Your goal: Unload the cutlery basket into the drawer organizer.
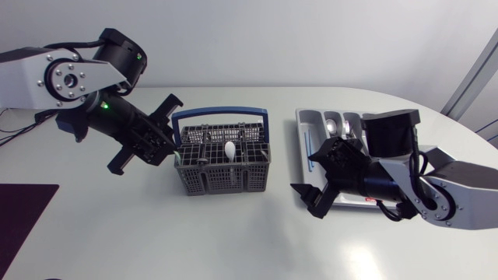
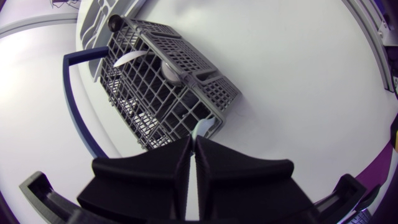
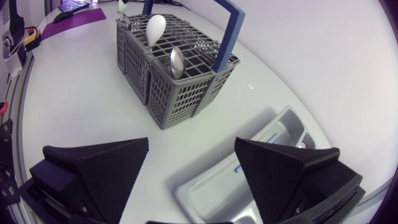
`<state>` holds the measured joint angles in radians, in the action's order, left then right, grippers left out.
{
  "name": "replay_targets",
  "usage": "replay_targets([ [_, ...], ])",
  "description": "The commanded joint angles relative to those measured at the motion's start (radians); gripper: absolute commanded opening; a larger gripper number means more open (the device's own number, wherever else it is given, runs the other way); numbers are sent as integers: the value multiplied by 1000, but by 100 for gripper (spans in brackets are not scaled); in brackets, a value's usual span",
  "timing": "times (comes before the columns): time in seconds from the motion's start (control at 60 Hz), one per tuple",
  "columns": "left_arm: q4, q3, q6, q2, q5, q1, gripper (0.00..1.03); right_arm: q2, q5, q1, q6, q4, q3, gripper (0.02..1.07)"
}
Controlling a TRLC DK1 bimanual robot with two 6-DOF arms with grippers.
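Pinching a pale handle [image 2: 202,127] at the cutlery basket's [image 1: 222,177] left end, the left gripper [image 2: 194,140] may tip the basket if it snags; the right gripper [image 3: 191,147] hangs spread.

One basket [image 1: 222,180], one organizer [image 1: 313,123], one left gripper [image 2: 194,143], one right gripper [image 3: 191,149], one white spoon [image 1: 230,149], one metal spoon [image 3: 176,60] in the basket, one pale utensil [image 2: 202,129] at the basket's corner, one blue-handled piece [image 1: 308,144] in the organizer, one purple mat [image 1: 23,214].

a dark purple mat [image 1: 23,208] lies on the white table [image 1: 233,241] near its left edge.
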<state>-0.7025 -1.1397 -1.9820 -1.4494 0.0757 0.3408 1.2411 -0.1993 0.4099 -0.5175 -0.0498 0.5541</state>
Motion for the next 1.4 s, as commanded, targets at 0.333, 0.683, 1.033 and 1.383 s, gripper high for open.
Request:
replay_targets([
  [0.333,-15,-51,3,95,70,-54,5,-43,-3,15,24,19,-19,102],
  [0.683,-74,-114,-9,121,68,-68,5,-63,-2,15,27,31,-26,102],
  [1.033,-143,-153,-15,153,68,-62,5,-86,0,20,30,44,-29,102],
  [1.383,-170,-181,-9,187,70,-52,5,-126,1,24,31,65,-36,102],
])
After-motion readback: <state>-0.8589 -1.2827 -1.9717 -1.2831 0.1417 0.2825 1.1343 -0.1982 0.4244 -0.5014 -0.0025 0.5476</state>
